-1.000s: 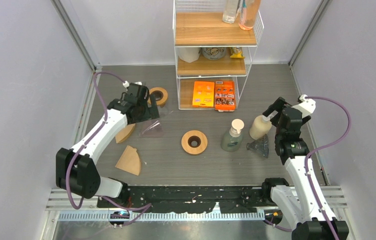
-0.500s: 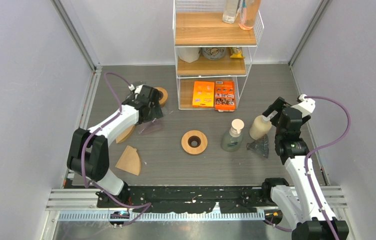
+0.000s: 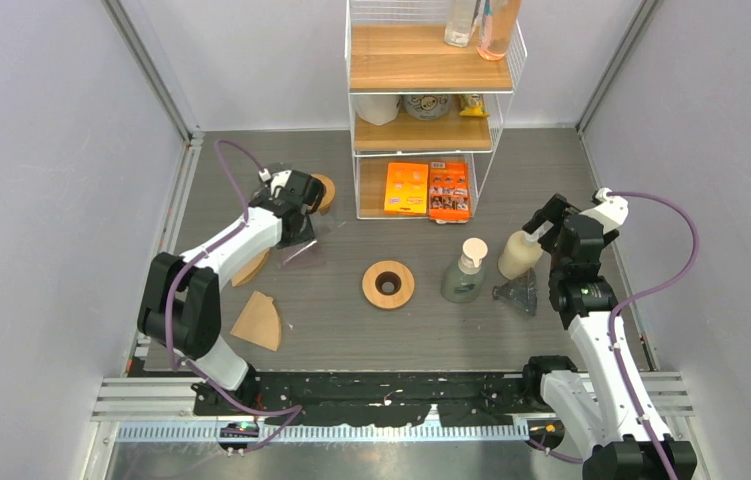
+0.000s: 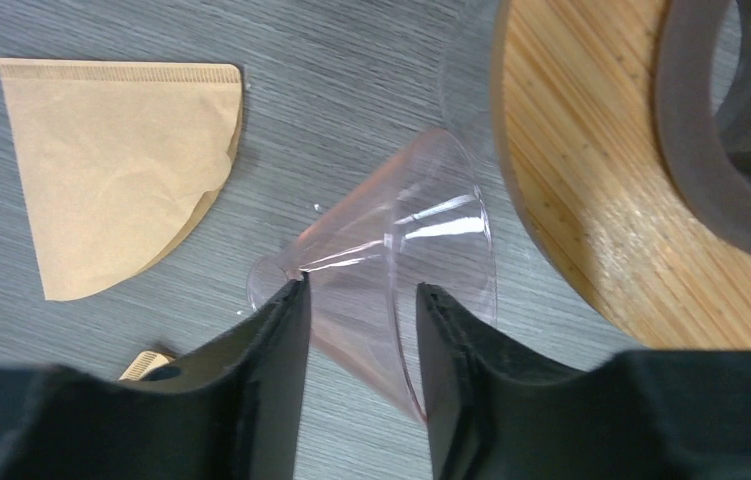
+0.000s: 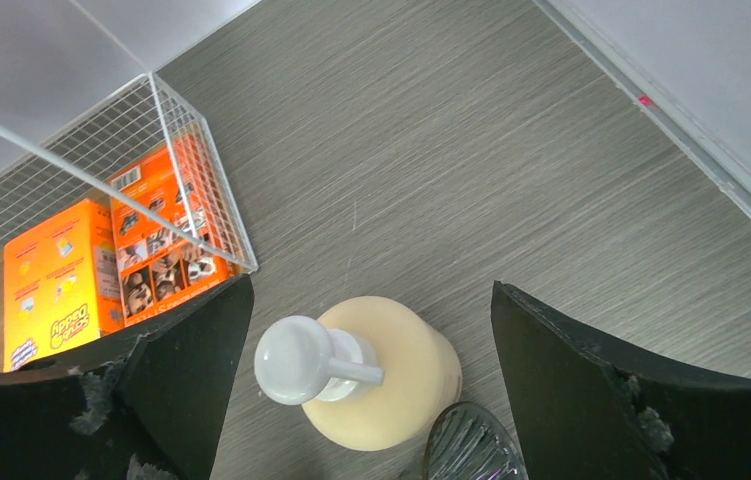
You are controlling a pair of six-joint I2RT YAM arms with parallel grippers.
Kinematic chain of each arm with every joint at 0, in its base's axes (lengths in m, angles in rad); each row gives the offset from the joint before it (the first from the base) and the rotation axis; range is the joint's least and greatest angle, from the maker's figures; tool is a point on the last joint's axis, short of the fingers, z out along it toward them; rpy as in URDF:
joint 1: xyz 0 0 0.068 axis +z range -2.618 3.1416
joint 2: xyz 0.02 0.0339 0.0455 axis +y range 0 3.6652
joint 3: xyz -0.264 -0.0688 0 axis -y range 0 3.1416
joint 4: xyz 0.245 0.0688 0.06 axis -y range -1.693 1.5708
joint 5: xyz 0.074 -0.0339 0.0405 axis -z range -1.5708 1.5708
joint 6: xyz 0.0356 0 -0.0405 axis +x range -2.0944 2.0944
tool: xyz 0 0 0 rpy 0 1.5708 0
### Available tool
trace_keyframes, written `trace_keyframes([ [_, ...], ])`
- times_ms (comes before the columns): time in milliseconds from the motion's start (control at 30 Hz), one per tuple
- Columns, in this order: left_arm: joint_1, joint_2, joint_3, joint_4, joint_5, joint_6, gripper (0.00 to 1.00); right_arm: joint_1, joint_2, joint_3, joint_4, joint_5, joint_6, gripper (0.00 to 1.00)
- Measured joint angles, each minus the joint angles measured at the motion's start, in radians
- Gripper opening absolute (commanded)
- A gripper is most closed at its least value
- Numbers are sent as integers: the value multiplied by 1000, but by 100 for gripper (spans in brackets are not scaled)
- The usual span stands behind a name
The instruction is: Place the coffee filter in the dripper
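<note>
Left gripper (image 4: pixel 359 290) has narrowed around the ten-o'clock dripper (image 4: pixel 431 230), whether pinching I cannot tell; right gripper (image 5: pixel 371 290) stays spread.

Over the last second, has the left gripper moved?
Yes. The left gripper shifted right, toward the wooden ring, now covering more of it.

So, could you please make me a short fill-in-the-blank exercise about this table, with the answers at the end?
1. The clear dripper lies on its ___ between the jaws of the left gripper.
2. The boxes in the lowest level of the wire rack are ___ in colour.
3. In the top view, ___ coffee filters lie flat on the table.
4. The jaws of the right gripper stand wide ___, with the cream pump bottle in view between them.
Answers: side, orange, two, open.
</note>
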Motion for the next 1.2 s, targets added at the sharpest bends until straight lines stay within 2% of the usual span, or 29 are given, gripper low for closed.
trace_keyframes([
  [367, -6, -8, -13, 9, 1, 12, 10, 22, 2, 78, -22, -132, -32, 95],
  [600, -15, -69, -78, 39, 45, 17, 0, 223, 50, 182, -50, -137, -119, 95],
  [767, -23, -145, -150, 58, 75, 30, 0, 357, 89, 217, -62, -153, -181, 96],
  [1000, -27, -292, -241, 109, 140, 51, 0, 481, 140, 216, 3, -329, -220, 95],
  [1200, -27, -500, -304, 159, 159, 91, 0, 566, 225, 201, 105, -457, -223, 95],
])
